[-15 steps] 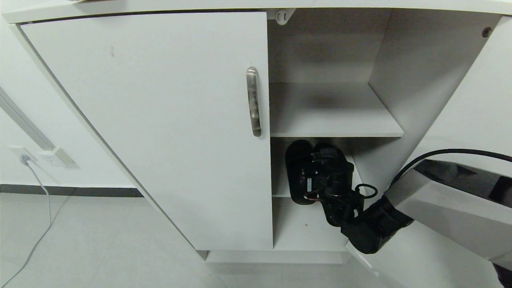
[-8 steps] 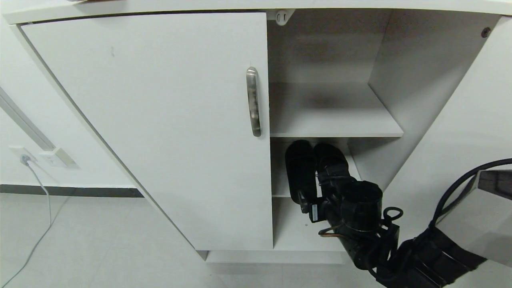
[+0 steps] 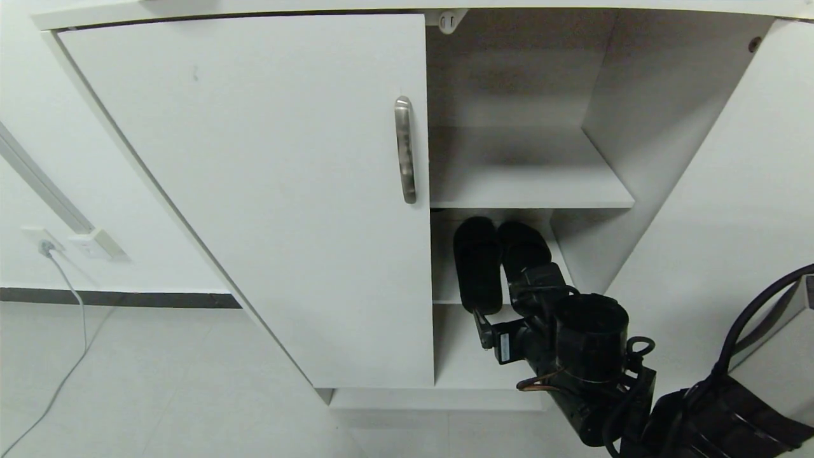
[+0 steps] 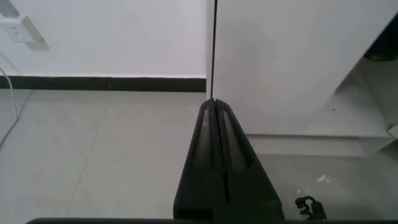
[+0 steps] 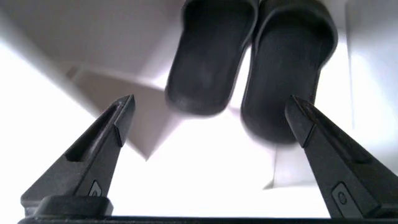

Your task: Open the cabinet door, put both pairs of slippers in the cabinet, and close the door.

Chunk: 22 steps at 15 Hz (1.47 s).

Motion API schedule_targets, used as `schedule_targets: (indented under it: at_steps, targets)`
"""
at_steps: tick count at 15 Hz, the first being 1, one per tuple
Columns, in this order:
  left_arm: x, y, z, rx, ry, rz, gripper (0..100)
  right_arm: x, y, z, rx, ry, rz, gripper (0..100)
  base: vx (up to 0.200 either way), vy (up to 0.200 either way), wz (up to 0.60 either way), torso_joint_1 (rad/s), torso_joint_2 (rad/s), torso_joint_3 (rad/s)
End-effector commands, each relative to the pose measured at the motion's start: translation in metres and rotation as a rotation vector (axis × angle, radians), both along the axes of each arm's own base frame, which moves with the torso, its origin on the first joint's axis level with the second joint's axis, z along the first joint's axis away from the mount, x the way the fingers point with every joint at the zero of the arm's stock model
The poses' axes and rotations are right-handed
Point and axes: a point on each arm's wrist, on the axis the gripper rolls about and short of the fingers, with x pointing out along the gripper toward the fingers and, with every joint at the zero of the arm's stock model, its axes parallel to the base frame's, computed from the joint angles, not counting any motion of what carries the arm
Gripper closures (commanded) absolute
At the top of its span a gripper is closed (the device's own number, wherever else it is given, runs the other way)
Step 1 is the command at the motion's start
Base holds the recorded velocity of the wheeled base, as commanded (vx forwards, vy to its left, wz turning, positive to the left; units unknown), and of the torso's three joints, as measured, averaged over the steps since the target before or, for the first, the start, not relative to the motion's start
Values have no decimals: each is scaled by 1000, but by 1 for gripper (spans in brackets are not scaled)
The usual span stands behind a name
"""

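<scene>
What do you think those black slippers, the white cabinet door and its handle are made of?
The slippers look like moulded foam or rubber: matte black, with thick rounded edges. The cabinet door seems to be laminated or painted board: flat, smooth and evenly white, with a faint sheen. Its handle looks like brushed metal: grey, with soft streaky highlights along the bar.

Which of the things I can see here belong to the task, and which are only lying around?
Belong to the job:
- pair of black slippers, lying on the lower shelf
- cabinet
- open cabinet door
- right gripper, open, in front of the slippers

Just there:
- closed door with its metal handle
- wall socket
- grey cable
</scene>
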Motion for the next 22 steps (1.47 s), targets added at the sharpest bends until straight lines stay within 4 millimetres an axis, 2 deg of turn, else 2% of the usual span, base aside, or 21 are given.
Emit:
schedule_targets:
  at_steps: [1,2,19,22]
  targets:
    - [0,0,0,0,2,0,100,0,0,0,-1,1,1,0,-200,0,0,-2,2,7]
    - [0,0,0,0,2,0,100,0,0,-1,-3,1,-2,0,-200,0,0,7,-2,7]
    - [0,0,0,-4,1,2,100,-1,-2,-1,-2,-1,-3,0,0,0,0,0,0,0]
    - [0,0,0,-3,1,2,100,-1,-2,-1,-3,-1,-4,0,0,0,0,4,4,131]
